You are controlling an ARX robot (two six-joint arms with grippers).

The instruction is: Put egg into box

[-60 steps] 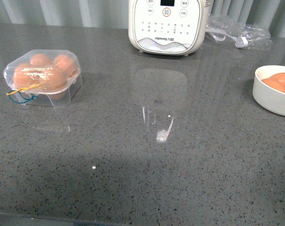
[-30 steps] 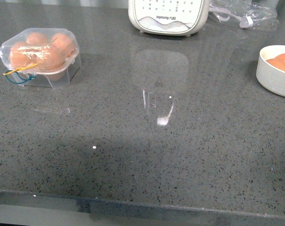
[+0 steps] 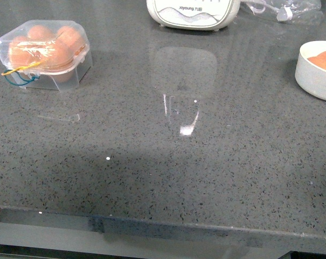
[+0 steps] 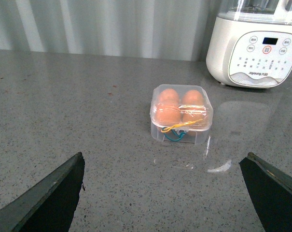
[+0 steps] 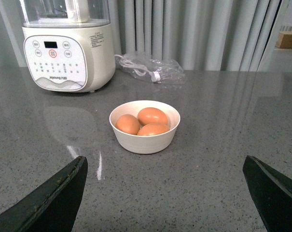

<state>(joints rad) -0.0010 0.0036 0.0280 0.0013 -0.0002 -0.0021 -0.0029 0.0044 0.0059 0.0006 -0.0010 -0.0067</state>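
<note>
Nearest, counter edge: only in the front view is the front lip of the grey speckled counter point(image 3: 168, 226) seen; only a dark bit of the right gripper is caught there, at the bottom edge.
Left gripper point(image 4: 167, 193): its two dark fingers are spread wide apart at the corners of the left wrist view, with nothing held between them.
Right gripper point(image 5: 165, 195): likewise spread wide in the right wrist view, nothing gripped.
Box point(image 3: 44, 54): set on the counter's far left in the front view, lid closed; the yellow-and-blue cord point(image 4: 180, 128) is seen hanging at its front face. Brown eggs are seen through the clear lid; an exact count cannot be made.
Egg point(image 5: 152, 116): shown whole only by the right wrist view, where three brown eggs are seen lying together in the white bowl point(image 5: 145, 141). In the front view the bowl is cut off at the right edge, well apart from the box.
Blender base point(image 5: 68, 55): stood at the back of the counter, between box and bowl; its control panel is shown by both wrist views, cropped in the front view.
Plastic bag point(image 5: 148, 70): lying just beside the blender base, before the curtain point(image 5: 199, 34).
</note>
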